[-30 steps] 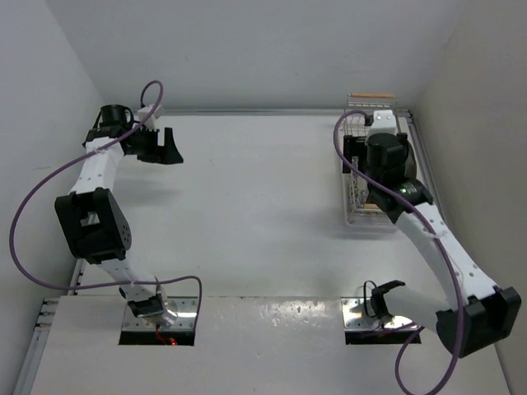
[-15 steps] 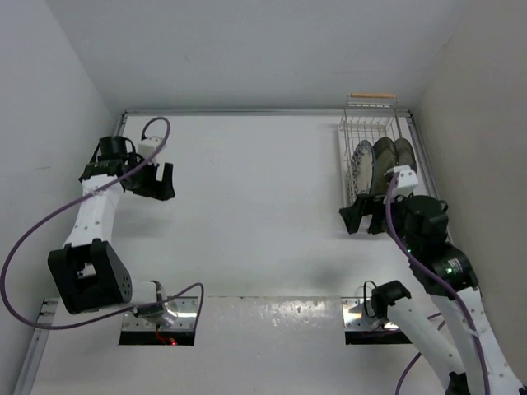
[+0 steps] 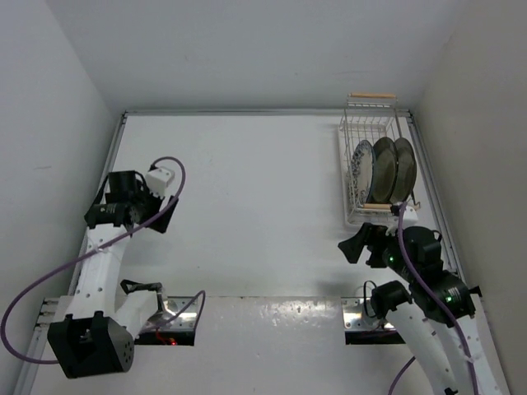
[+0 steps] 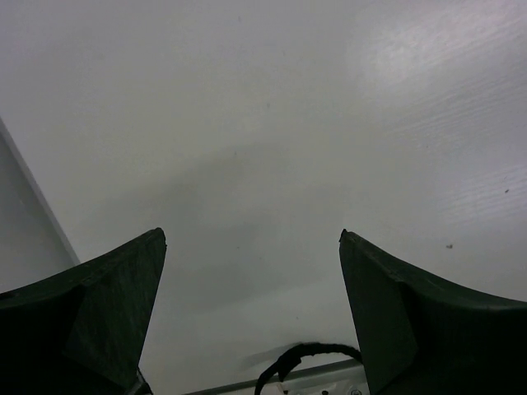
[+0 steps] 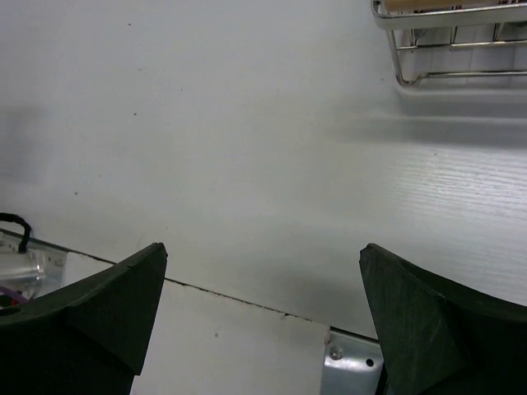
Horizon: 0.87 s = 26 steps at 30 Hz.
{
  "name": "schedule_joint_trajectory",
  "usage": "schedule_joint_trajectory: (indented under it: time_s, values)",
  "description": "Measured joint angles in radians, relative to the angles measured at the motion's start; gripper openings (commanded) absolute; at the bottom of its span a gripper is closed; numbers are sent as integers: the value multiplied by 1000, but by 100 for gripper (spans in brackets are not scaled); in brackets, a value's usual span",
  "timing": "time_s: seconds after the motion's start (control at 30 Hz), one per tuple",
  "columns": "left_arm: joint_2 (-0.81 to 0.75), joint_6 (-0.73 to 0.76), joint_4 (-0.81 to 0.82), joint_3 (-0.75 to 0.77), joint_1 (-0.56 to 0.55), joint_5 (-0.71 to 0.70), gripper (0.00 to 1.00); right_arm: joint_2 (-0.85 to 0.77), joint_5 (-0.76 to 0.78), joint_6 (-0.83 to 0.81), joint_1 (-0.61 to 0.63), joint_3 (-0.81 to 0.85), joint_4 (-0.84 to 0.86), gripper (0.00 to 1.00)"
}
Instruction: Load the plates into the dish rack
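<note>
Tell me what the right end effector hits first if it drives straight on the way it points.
Most likely the bare table; the open right end effector aims at it, and the dish rack sits off to the side of that line. Depth is unclear.

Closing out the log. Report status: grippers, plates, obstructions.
Left gripper open, empty. Right gripper open, empty, just short of the dish rack. Three plates upright in rack. No obstruction seen.
</note>
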Motion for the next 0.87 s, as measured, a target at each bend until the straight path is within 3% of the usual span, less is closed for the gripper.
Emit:
schedule_joint_trajectory:
  time_s: [0.13,0.27,0.87]
  values:
    - [-70,23,14,-181,-3,-67,92,-42,-6,35,0,-24,-13,99]
    - [-150,57,18,-262,23,-76,92,-58,-9,53,0,-30,-32,99]
    - [-87,112,88,-286,50,-62,92,-151,5,84,0,-39,-116,99]
